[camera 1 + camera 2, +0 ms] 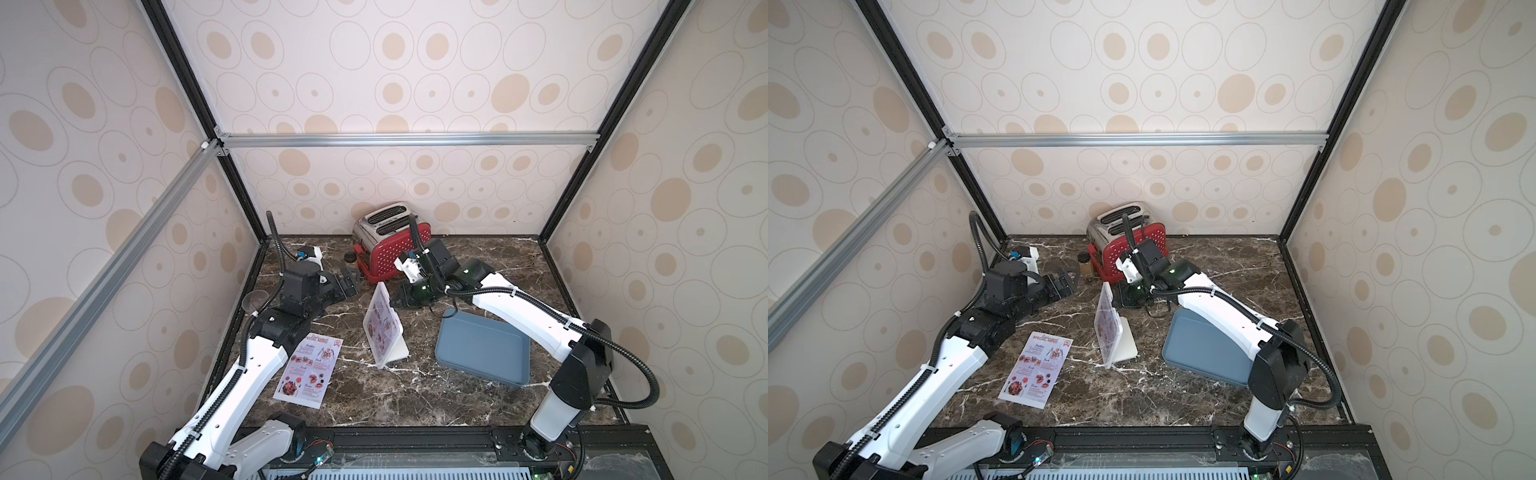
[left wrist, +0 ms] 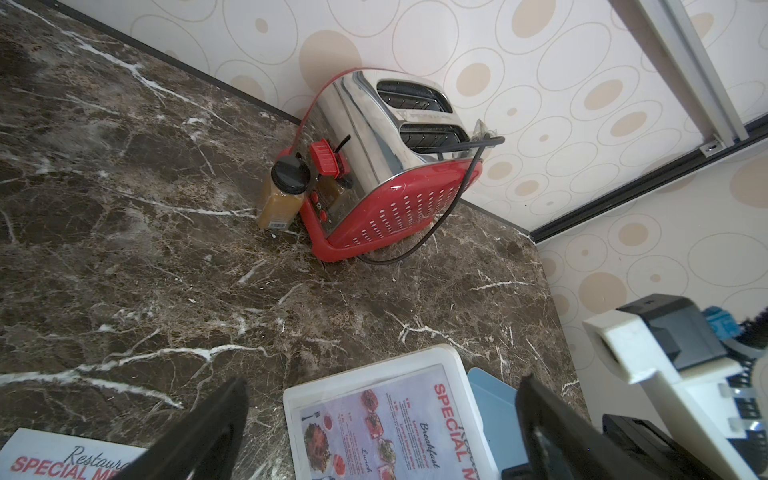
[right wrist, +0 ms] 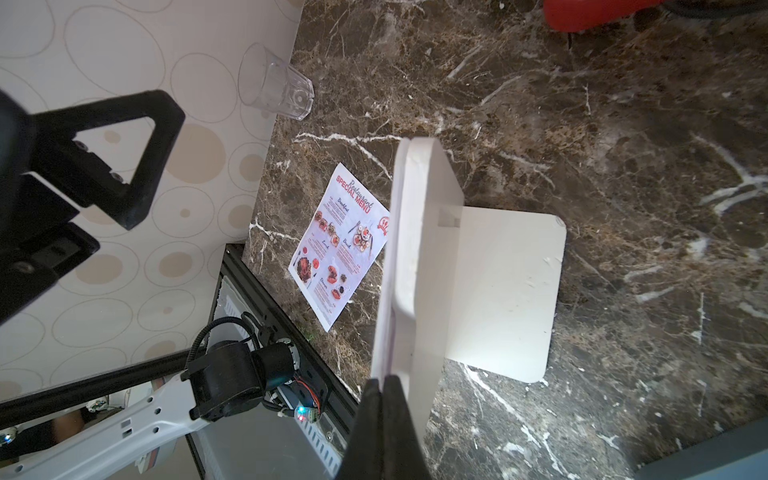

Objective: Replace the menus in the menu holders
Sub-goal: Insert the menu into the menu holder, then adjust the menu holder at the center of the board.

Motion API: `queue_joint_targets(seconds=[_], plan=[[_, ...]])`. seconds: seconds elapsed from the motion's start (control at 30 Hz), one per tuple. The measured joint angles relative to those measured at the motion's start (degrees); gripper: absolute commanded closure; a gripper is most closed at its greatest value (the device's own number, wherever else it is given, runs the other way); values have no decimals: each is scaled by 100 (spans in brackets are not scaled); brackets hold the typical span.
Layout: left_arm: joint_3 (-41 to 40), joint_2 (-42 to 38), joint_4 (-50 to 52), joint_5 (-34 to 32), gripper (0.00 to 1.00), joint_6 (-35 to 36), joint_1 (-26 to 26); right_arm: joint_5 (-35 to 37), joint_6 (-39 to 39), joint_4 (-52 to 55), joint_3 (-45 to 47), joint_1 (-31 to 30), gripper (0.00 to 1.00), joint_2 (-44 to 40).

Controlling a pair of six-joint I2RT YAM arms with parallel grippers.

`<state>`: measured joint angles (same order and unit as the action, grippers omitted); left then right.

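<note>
Menu holder (image 1: 384,334) stood upright on its white foot near the middle of the surface (image 1: 436,399), with its slanted panel turned toward the left arm. The surface was dark brown and marble-patterned, with white veins. A blue-grey tray (image 1: 482,353) lay flat just beside the holder on the right arm's side, partly beneath that arm. A red and chrome toaster (image 1: 390,243) sat against the back wall, its black cord trailing onto the surface. One menu (image 2: 386,428) sat inside the holder, and part of its red "SPECIAL MENU" heading was readable in the left wrist view. A second menu (image 1: 309,372) lay flat and face up on the surface, toward the front left and apart from the holder. A clear glass (image 3: 276,83) stood by the left wall. A small bottle (image 2: 282,195) with a black cap and brownish contents stood at the toaster's lever end, touching it or just beside it. The left hand (image 1: 351,284) hung above the surface near the holder's far end, fingers wide apart. The right hand (image 3: 383,380) was at the holder's upper far corner with its fingers (image 3: 370,436) pressed together; whether the menu's edge lay between them could not be determined
</note>
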<state>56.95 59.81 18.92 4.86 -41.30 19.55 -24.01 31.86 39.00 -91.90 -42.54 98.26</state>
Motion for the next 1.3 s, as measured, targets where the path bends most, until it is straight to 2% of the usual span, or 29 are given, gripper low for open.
queue_joint_targets(seconds=[0.1,0.27,0.43,0.57,0.7,0.8,0.9,1.0,1.17,1.3], plan=[[0,0,0,0,1,0,2,-15,4,-4,4,-7,100,35],[22,22,0,0,1,2,0,66,-66,-20,4,-17,70,-7],[33,48,-9,-9,1,2,0,393,-177,-210,404,-79,51,-732],[33,72,-13,-35,1,0,0,844,-339,-518,1412,-586,45,-1735],[33,114,-35,-70,1,-2,0,1244,-474,-820,2083,-1064,43,-1965],[33,164,-39,-92,1,-2,0,1469,-516,-957,2273,-1091,44,-1759],[33,188,-37,-122,1,-2,0,1635,-533,-1226,2273,-1086,50,-1451],[33,188,-37,-162,1,-2,0,1727,-555,-1504,2284,-1086,61,-1274],[31,186,-33,-243,1,-2,0,1792,-684,-1849,2308,-1075,88,-1211],[4,179,-24,-299,0,-2,0,1440,-1119,-1869,2306,-931,94,-1213]])
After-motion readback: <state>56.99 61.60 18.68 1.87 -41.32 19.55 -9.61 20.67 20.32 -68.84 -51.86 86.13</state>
